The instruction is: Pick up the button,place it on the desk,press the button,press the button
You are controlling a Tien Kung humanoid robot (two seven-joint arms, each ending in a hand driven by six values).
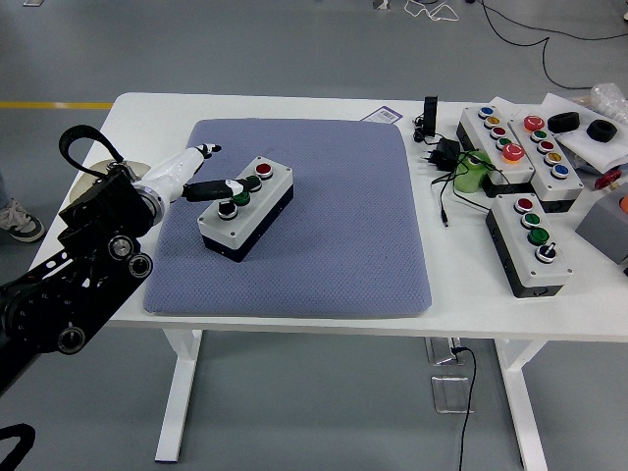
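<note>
Nearest the camera, the black jointed left arm comes in from the lower left and reaches up over the white bench (314, 324); its white-shelled left robot hand (201, 182) lies low over the blue-grey padded mat (334, 245), one dark finger stretched forward with its tip on or just above the green button next to the red one in the button row, another dark finger pointing away to the rear; it grasps nothing, and I cannot tell whether the tip is truly pressing or only touching; the right robot hand is not in view.

The task's thing, a grey rectangular button box with a black base (246, 207), sits on the mat a little left of its middle, turned at a slant so that its row of controls runs from a red button at the far end through green ones to the black knob at the near-left end; that slant puts the row roughly in line with the incoming arm, which I judge suits a single extended finger; the box resting flat on the mat suggests the placing step is done and a press is in hand.

Well apart on the right stand three more grey button boxes (531, 238) crowded together, a green cylinder (472, 173), a black plug adapter with trailing cable (444, 153) and a white tray with black objects (589, 132); a small label card (384, 115) lies at the mat's far edge; none of these stands between the hand and the box, and the mat around it is bare.
</note>
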